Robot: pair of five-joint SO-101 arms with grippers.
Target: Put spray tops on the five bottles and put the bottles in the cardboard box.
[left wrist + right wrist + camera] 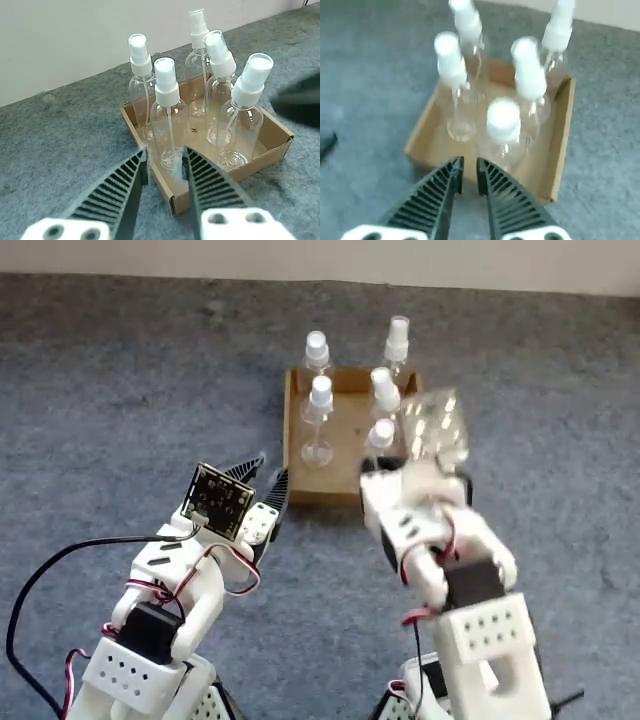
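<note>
The grey, carpet-like tabletop carries the cardboard box, which lies straight ahead of both hands. The left hand sits just short of the box's near corner on its own side, outside the wall. Its jaws are apart with nothing between them. The right hand is the closer of the two. In the high view it hangs above the box's near corner on its side, and its jaws stand only a narrow slit apart, empty.

All five bottles stand inside the box, beyond both sets of fingertips, each upright with its long axis vertical. The nearest bottle to the right hand is directly in front of its fingertips, close but apart from them. Another stands just past the left hand's tips, across the box wall. Every bottle wears a white spray top.

Judged from this, nothing is left to fetch, and the coming move is probably a retreat. Each hand should draw straight back from the box, since a sideways swing by the right hand could topple the bottle ahead of it.
</note>
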